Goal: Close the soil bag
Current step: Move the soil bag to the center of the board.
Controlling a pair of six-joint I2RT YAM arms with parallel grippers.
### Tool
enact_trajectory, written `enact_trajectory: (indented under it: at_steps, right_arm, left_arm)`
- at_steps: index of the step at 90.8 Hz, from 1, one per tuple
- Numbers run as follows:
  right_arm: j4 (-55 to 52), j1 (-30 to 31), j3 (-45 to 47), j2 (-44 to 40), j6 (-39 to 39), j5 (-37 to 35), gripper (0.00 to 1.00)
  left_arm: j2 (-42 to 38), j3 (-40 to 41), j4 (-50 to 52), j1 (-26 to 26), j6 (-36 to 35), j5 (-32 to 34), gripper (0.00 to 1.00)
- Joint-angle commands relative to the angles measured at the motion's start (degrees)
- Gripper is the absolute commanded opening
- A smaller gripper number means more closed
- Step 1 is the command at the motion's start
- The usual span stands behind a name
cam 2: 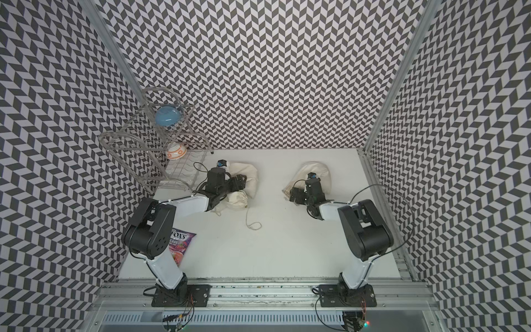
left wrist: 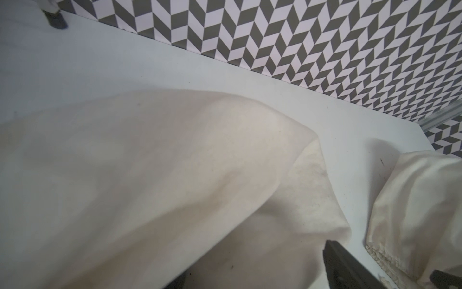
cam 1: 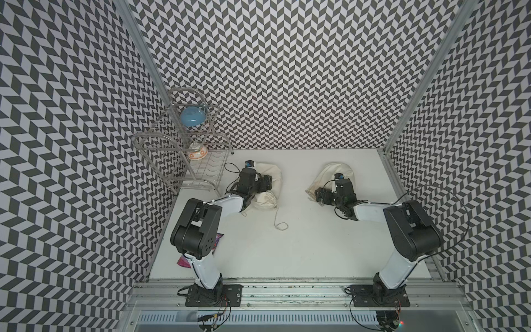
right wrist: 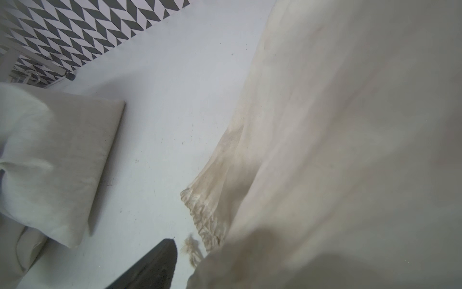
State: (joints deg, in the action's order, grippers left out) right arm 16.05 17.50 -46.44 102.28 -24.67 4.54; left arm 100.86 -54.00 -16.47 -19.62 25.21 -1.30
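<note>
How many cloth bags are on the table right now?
2. The left bag lies near the dish rack, under the left gripper, its drawstring trailing forward. The right bag lies under the right gripper. Others could be hidden beneath them.

Left bag point(cam 1: 274, 175), right bag point(cam 1: 326, 174) apart on table point(cam 1: 301, 244), rack point(cam 1: 207, 169) rear-left — snack packet point(cam 2: 182, 244) front-left

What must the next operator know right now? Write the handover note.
Left gripper: jaws apart, over the left bag, no clear grip.
Right gripper: open, at the mouth of the right bag.
Done: left bag's neck looks gathered; its cord trails loose on the table.
To do: right bag's mouth looks ruffled but not pulled tight; find its cord end and pull. Which bag holds soil cannot be seen.
</note>
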Motion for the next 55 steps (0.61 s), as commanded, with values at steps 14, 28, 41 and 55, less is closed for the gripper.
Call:
enact_trajectory:
  at_steps: [14,28,41,55]
  right_arm:
    - [5.8,-0.5,-0.3,1.1,1.3,5.6,0.20]
    - [4.4,-0.5,1.3,-8.2,3.2,6.0,0.00]
    - [4.7,-0.4,3.5,-16.4,2.4,10.8,0.00]
    - [6.6,0.4,6.0,-22.2,1.1,14.8,0.00]
  left_arm:
    - [-12.5,5.8,-0.6,-9.1,-5.6,4.9,0.90]
    - [-21.9,11.1,-5.2,-16.2,-10.2,6.2,0.90]
    - [-28.3,17.2,-10.1,-22.1,-12.7,3.3,0.88]
    - [-30.7,22.6,-14.1,-26.4,-16.9,0.0,0.83]
